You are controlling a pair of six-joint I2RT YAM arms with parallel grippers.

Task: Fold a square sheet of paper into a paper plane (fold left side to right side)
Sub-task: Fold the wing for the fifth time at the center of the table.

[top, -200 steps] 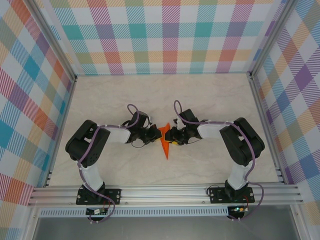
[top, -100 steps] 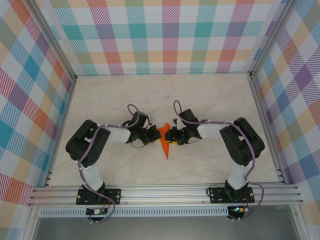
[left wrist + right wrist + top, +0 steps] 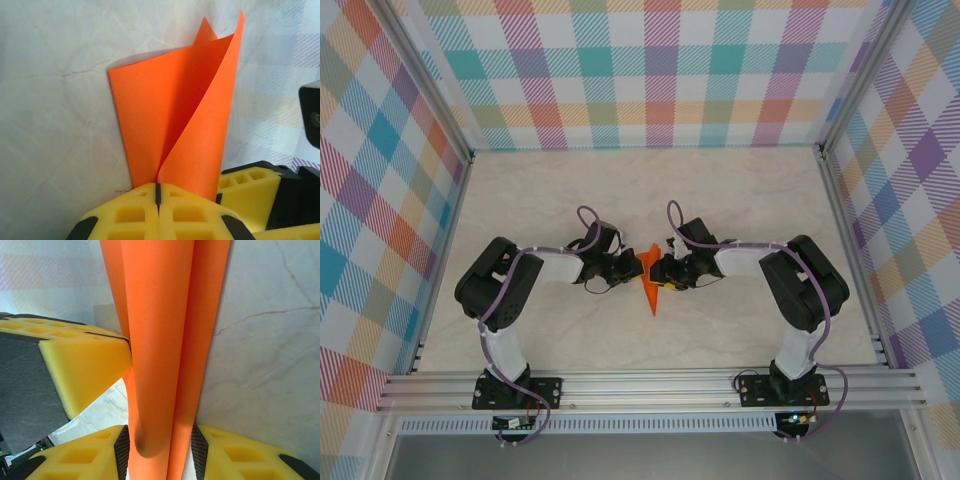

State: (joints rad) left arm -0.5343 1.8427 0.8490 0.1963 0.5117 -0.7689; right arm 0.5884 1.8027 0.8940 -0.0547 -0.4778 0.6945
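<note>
Bright orange paper (image 3: 170,115) — plain, unmarked; yellow pads (image 3: 130,216); pale marbled table (image 3: 720,190); pastel plaid walls (image 3: 650,70); black-and-white arms (image 3: 800,290).

Your sheet of paper (image 3: 170,115): one
Your grippers: two, left gripper (image 3: 157,192) and right gripper (image 3: 160,445)
Your table (image 3: 720,190): one

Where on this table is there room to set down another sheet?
Crowded: the centre, where left gripper and right gripper meet on the orange paper. Free: the far strip of table between them and the back wall, and the near patch from the paper down to the rail.
</note>
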